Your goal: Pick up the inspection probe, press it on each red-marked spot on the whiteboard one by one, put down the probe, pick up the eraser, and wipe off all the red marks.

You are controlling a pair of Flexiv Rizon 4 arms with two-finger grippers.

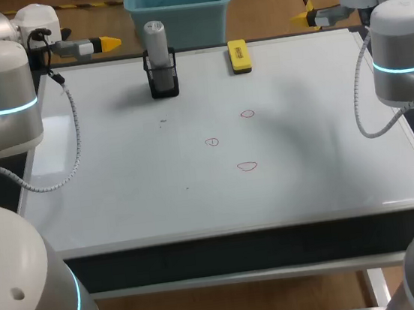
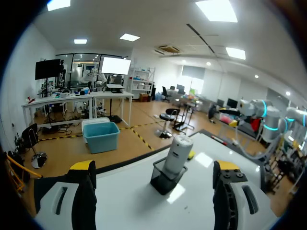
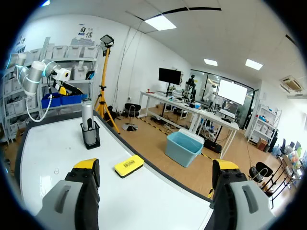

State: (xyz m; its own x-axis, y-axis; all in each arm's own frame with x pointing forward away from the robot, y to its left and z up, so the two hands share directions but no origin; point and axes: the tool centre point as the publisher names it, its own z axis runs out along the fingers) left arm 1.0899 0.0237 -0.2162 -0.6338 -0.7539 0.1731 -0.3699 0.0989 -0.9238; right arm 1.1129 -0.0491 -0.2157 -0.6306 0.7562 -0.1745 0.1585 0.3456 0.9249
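The grey inspection probe (image 1: 156, 44) stands upright in a black holder (image 1: 162, 79) at the back of the whiteboard (image 1: 120, 188). A yellow eraser (image 1: 239, 56) lies to its right. Three red marks (image 1: 247, 114) (image 1: 211, 142) (image 1: 247, 167) sit mid-board. My left gripper (image 1: 106, 42) hovers open at the back left, with the probe (image 2: 177, 152) ahead of its gripper (image 2: 154, 167). My right gripper (image 1: 305, 17) hovers open at the back right. Ahead of this gripper (image 3: 156, 165) lies the eraser (image 3: 128, 165), with the probe (image 3: 87, 114) farther off.
A few tiny dark specks (image 1: 162, 121) dot the whiteboard left of the marks. The board's metal frame (image 1: 239, 230) runs along the near edge. Both arm bases stand at the table's left and right sides.
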